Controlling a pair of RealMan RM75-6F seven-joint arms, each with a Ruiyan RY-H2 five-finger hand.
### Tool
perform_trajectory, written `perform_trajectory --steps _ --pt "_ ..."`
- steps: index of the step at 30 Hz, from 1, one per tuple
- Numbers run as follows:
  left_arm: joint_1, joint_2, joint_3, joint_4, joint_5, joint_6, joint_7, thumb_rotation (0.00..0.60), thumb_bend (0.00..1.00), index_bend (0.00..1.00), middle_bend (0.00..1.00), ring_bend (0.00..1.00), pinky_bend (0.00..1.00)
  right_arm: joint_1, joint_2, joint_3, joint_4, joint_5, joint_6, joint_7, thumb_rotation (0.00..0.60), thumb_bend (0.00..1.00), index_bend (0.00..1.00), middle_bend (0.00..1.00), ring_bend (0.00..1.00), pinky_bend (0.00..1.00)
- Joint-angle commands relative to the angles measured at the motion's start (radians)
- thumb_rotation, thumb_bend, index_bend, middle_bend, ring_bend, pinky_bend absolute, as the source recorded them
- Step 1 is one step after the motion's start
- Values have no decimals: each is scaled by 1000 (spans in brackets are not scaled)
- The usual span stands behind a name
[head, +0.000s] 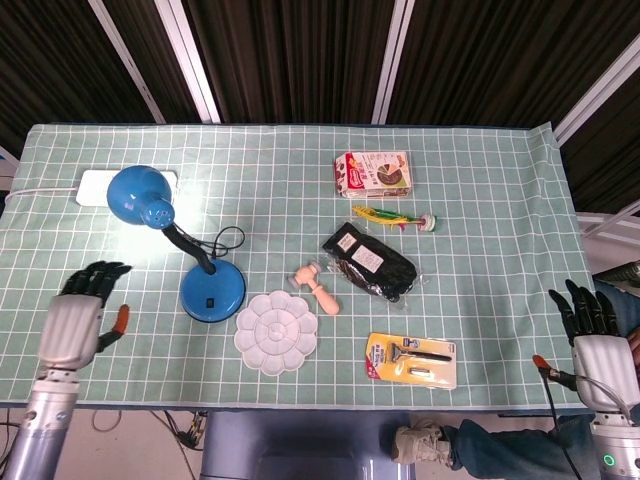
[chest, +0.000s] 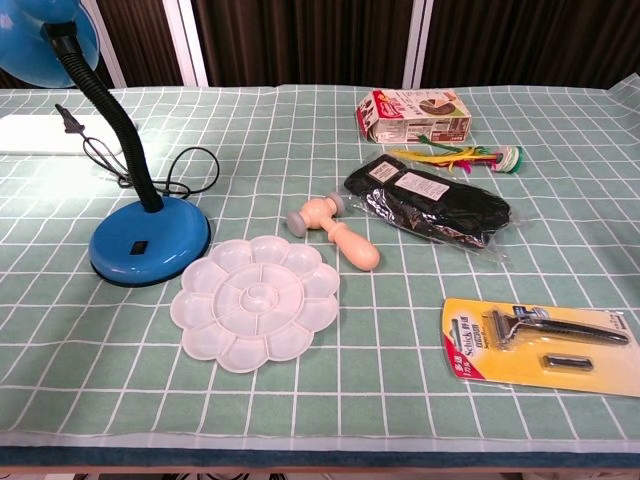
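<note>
Over at the near-left corner of the green checked tablecloth (head: 480, 200), the left hand (head: 78, 318) hovers with its dark fingers (head: 95, 276) spread apart and nothing in them, well clear of the blue gooseneck desk lamp (head: 172, 240). That lamp stands with its round base (chest: 149, 247) flat on the cloth, its black cable (chest: 190, 170) looping behind it, and its shade throws a bright patch over the white power strip (head: 100, 184) at the far left. Just beside the base sits the white flower-shaped paint palette (chest: 255, 300), and behind that lies the small wooden mallet (chest: 333, 228). Over on the other side, the right hand (head: 596, 338) hangs off the near-right corner, dark fingers parted and pointing up, holding nothing. Nearest to it is the yellow carded razor pack (chest: 540, 342). Further back lies the black bag in clear wrap (chest: 428, 205), then the colourful feathered shuttlecock (chest: 462, 156), and behind that the red and white printed box (chest: 414, 114).
</note>
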Motion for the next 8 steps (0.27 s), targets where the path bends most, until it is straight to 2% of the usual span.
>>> perform_trajectory --steps 1,6,8 --pt "84 80 66 21 38 50 -121 600 448 177 111 61 109 0 0 -1 -1 -2 0 -1 600 169 117 27 19 0" --pt "121 109 82 87 -27 21 -255 600 443 153 79 0 26 0 -1 -3 -4 -5 0 -5 600 169 117 27 19 0" --pt "118 118 65 97 -22 28 -272 600 443 151 74 0 26 0 -1 -3 -3 -3 -2 -7 600 169 117 27 19 0"
